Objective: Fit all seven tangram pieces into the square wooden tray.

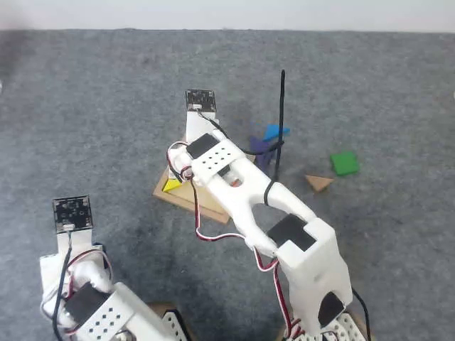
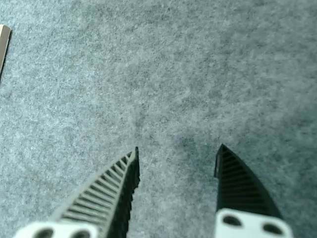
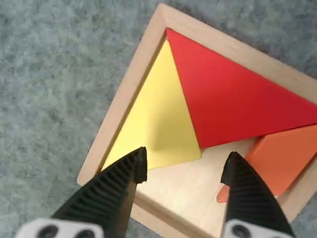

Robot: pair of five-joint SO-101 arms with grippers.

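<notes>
The square wooden tray point(image 3: 124, 87) holds a yellow triangle point(image 3: 156, 119), a red triangle point(image 3: 228, 94) and an orange piece point(image 3: 282, 153). My right gripper point(image 3: 185, 166) hovers open just above the tray's bare floor, beside the yellow triangle's edge, with nothing between its fingers. In the high view the right arm point(image 1: 242, 188) covers most of the tray point(image 1: 186, 200); a bit of the yellow triangle point(image 1: 171, 185) peeks out. Blue point(image 1: 274, 132), purple point(image 1: 257, 147), green point(image 1: 345, 163) and tan point(image 1: 318, 182) pieces lie loose on the carpet right of the tray. My left gripper point(image 2: 177, 158) is open over bare carpet.
Grey carpet covers the whole table. A black cable point(image 1: 281, 121) rises beside the blue and purple pieces. The left arm point(image 1: 78, 284) sits at the near left corner, well away from the tray. A tray edge point(image 2: 4, 42) shows at the left wrist view's border.
</notes>
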